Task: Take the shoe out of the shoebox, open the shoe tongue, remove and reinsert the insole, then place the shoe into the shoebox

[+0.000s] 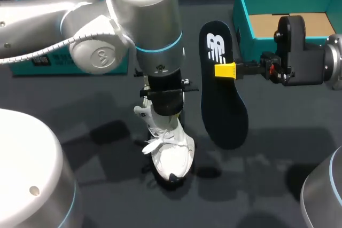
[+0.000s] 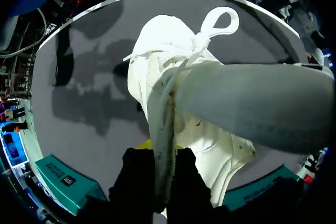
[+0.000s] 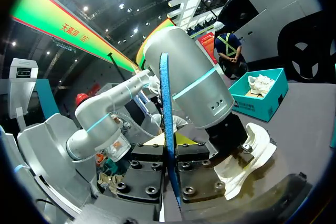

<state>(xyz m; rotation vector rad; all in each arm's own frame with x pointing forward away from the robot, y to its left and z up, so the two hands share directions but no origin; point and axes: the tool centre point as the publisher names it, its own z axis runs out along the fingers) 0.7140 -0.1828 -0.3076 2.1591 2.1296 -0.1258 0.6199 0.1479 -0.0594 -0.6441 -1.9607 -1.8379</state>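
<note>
**Insole (image 1: 224,105) out, shoe (image 1: 170,153) steadied**

Held just off desk (image 1: 267,148) by left pincer (image 2: 157,156), shut over the collar: white soft-sided shoe, toe toward 6 o'clock. Hoisted by its edge in right pincer (image 3: 170,156) at shoe's 3 o'clock, probably clearing the opening: thin dark insole. Teal cardboard shoebox (image 1: 243,14) at 1 o'clock.
</note>
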